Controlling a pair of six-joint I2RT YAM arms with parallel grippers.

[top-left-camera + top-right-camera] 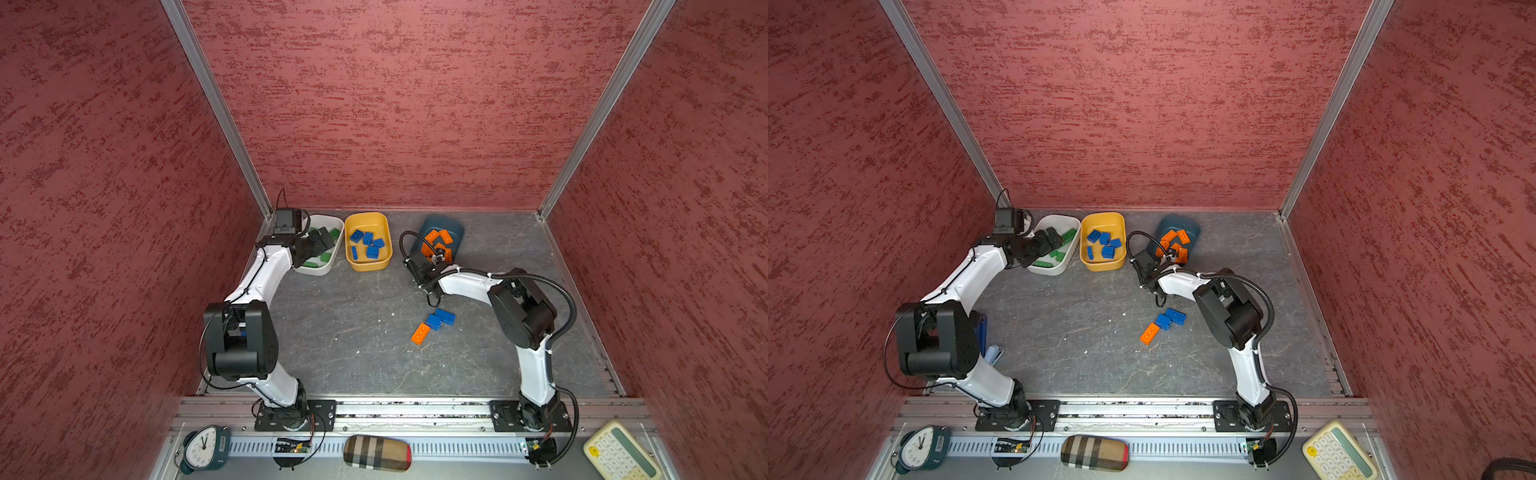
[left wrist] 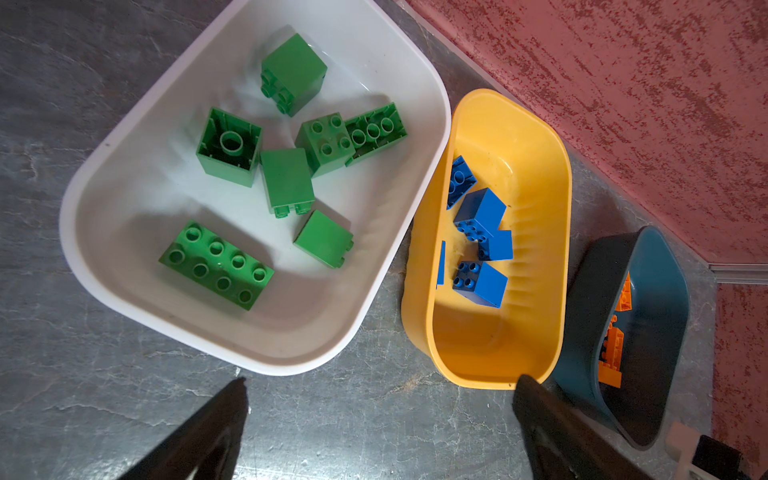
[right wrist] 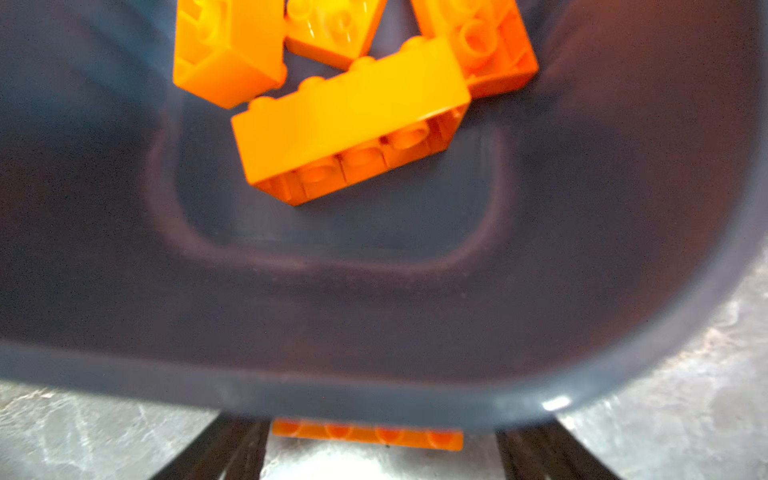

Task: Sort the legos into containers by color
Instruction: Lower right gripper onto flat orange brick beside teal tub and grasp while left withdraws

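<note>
Showing glossy smooth plastic on orange studded oblong bricks [image 3: 351, 120], white rounded tub [image 2: 104, 266]; showing duller smooth plastic on dark teal tub [image 3: 374, 332]; reading rough matt on red stippled walls [image 1: 374, 104], matt on grey veined tabletop [image 1: 353, 340].

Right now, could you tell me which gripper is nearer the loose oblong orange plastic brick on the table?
Right. The right gripper is by the dark teal plastic tub, beyond the brick; the left gripper is farther, at the white plastic tub.
</note>
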